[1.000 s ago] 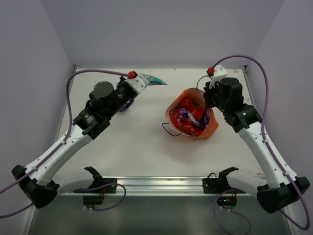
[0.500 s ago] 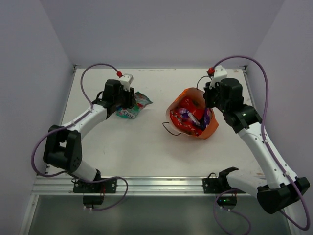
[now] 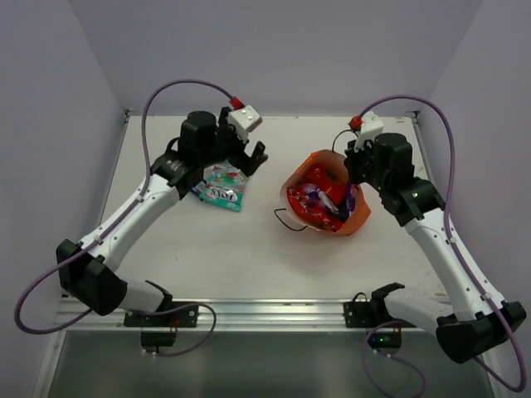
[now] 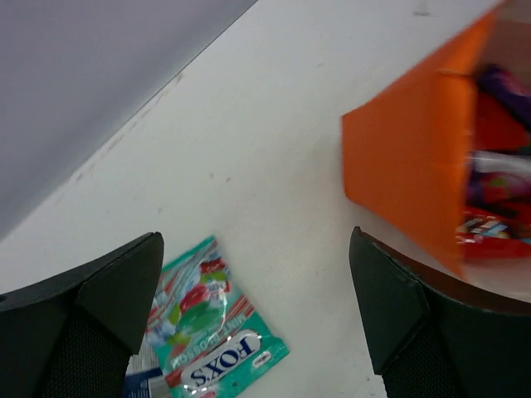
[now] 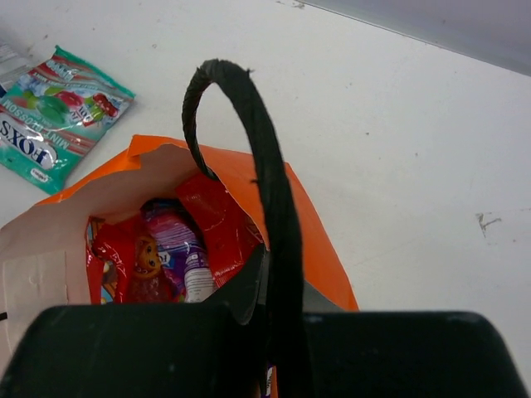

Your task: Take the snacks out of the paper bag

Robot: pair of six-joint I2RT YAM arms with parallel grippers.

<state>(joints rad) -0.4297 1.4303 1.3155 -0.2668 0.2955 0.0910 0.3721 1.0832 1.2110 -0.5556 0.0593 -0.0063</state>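
Paper bag [image 3: 359, 219] may topple if my right jaws, seemingly pinching its rim, slip; left jaws wide, empty.

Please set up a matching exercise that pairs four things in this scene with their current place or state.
Things:
1. teal Fox's packet
2. purple packet
3. left claw
4. right claw

Place or state:
A. open, holding nothing
B. inside the orange paper bag
C. shut on that bag's rim
D. lying flat on the table

Pairs: 1-D, 2-B, 3-A, 4-C
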